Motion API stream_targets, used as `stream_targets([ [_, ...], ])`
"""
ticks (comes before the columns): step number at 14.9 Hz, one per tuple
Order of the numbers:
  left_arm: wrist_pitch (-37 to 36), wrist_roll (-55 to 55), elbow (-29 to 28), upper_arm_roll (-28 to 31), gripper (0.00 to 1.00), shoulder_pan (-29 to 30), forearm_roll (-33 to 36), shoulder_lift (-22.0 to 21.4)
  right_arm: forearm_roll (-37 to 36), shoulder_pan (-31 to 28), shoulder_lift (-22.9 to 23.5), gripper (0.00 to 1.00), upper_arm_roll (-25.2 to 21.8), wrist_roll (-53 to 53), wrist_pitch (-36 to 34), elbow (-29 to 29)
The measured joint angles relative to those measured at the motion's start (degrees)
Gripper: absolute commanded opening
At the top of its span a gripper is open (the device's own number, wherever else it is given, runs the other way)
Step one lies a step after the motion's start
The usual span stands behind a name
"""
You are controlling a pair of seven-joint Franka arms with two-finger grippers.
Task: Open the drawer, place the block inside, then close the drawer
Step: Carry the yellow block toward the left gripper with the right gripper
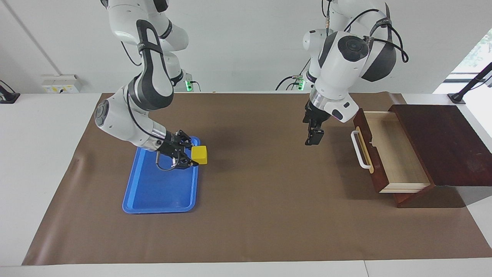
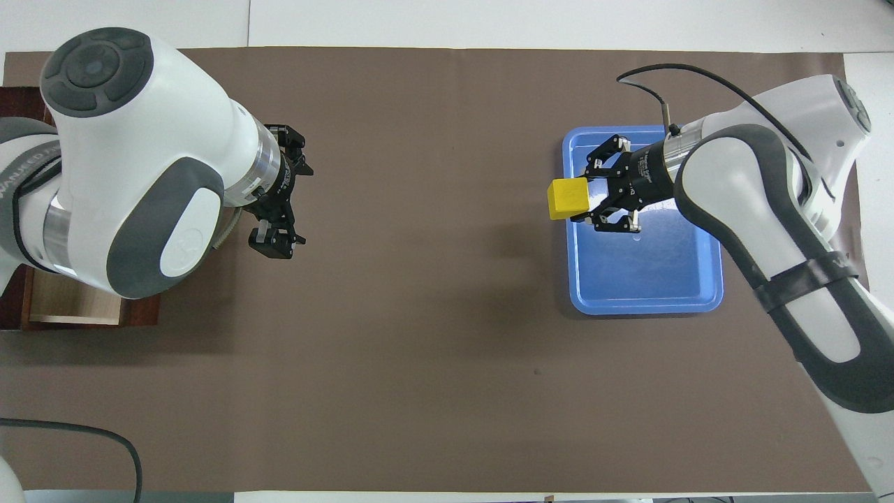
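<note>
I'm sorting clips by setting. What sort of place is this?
Probably a robotics lab: two white robot arms mounted at a table under a brown mat, plain white walls, and staged props, a blue tray, a yellow block and an open drawer.

a white table (image 1: 34, 161) carries a brown mat (image 1: 261, 215), with a blue tray (image 1: 153, 192) and an open drawer (image 1: 396, 154) on it

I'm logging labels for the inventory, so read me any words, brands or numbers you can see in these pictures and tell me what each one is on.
None can be read for certain.
White lettering on the left arm's grey forearm band: cut off and too blurred to read.
White print on the right hand's black body: too small to read.
The yellow block, blue tray and drawer show no text.
</note>
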Motion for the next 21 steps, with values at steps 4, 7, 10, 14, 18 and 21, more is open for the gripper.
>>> stream_targets([
  [4,0.7,-6.4,0.1,-4.9,1.0,-0.1,3.7,1.1,3.1,5.1,0.0,0.0,0.0,3.8,6.1,0.0],
  [7,0.5,-9.4,2.6,-6.5,1.0,-0.4,4.6,3.8,5.2,8.5,0.1,0.0,0.0,4.3,10.2,-0.1],
  [10,-0.3,-9.6,6.7,-7.4,1.0,-0.5,6.0,7.7,5.5,12.1,0.4,0.0,0.0,4.4,12.7,-0.3],
  [14,-2.2,-10.3,10.9,-8.3,1.0,-2.3,7.1,10.4,5.5,15.4,0.4,0.0,0.0,4.4,12.7,-0.8],
  [18,-3.0,-11.7,13.8,-9.3,1.0,-3.6,9.9,13.4,5.5,17.0,0.6,0.0,0.0,4.4,12.7,-1.4],
  [21,-3.1,-17.3,14.0,-10.9,1.0,-3.7,13.1,14.6,5.5,17.5,0.7,0.0,0.0,4.4,12.7,-1.8],
])
